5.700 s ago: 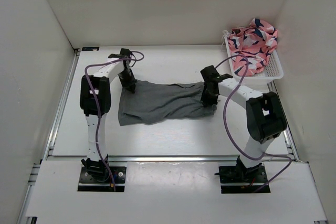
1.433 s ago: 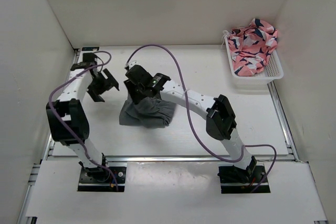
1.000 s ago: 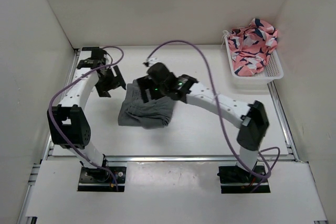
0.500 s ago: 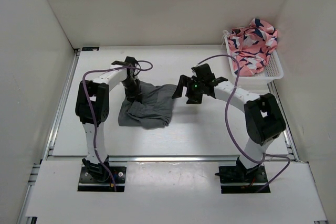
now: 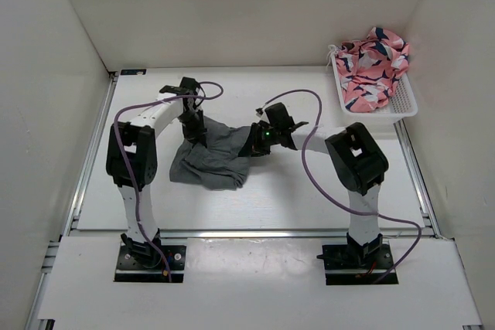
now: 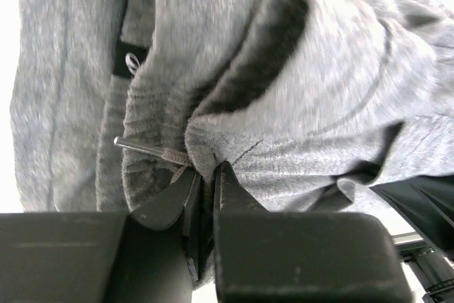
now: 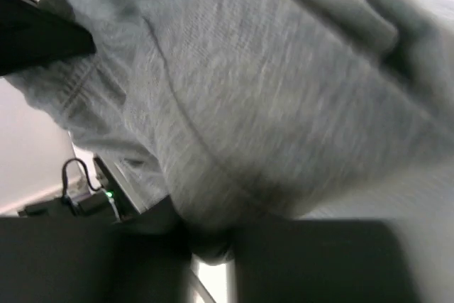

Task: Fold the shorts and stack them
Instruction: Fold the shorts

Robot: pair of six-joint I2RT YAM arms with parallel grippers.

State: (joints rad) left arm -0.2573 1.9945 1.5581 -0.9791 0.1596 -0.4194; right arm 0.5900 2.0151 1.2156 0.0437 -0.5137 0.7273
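The grey shorts lie folded into a rumpled block at the table's middle left. My left gripper is near their middle. In the left wrist view it is shut on a ridge of the shorts by the gathered waistband, next to a drawstring tip. My right gripper sits on the far right edge of the block. In the blurred right wrist view a fold of the shorts bulges out from between its closed fingers.
A white basket holding a pink patterned cloth stands at the back right corner. White walls enclose the table on three sides. Purple cables loop over both arms.
The right gripper has moved left from beside the shorts onto their right edge and closed on it. The left gripper has closed on a ridge near their middle.
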